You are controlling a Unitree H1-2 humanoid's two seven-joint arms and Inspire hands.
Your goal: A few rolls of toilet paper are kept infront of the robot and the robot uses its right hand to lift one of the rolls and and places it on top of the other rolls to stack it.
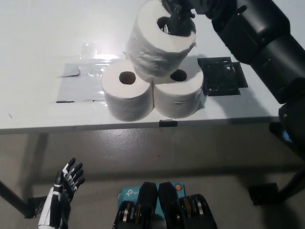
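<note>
Two white toilet paper rolls stand side by side near the table's front edge: the left roll and the right roll. A further roll is held above and between them, tilted, hiding what lies behind. My black right hand is shut on this roll, with fingers in its core hole and over its top right rim. Whether the held roll touches the lower rolls I cannot tell. My white left hand hangs open at the lower left, below the table.
A black square plate lies on the white table just right of the rolls. Grey tape patches lie left of them. The table's front edge runs across the middle. My black right arm crosses the upper right.
</note>
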